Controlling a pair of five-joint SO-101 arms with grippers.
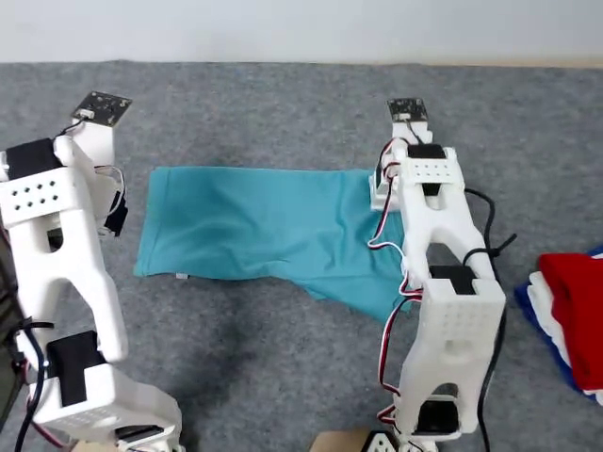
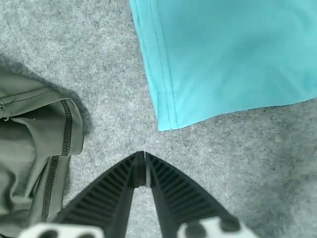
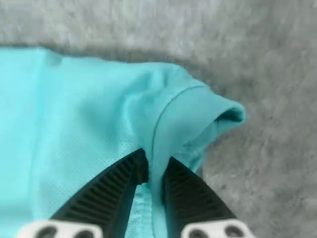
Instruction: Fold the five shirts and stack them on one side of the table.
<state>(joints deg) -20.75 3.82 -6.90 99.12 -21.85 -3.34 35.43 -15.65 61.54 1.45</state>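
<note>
From where I sit, the flat teal fabric shirt (image 1: pixel 254 226) has its right end tucked under the white right arm (image 1: pixel 443 245), so I can't see that edge from above. The folded stack of red, white and blue shirts (image 1: pixel 570 311) is cut off by the picture's edge. The rumpled olive-green garment (image 2: pixel 29 158) runs out of the left wrist view, so I can't tell its full shape.

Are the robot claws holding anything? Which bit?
The right gripper pinches the teal shirt by a fold beside its sleeve seam. The left gripper is shut on nothing, over the grey table near the shirt's hem corner.
</note>
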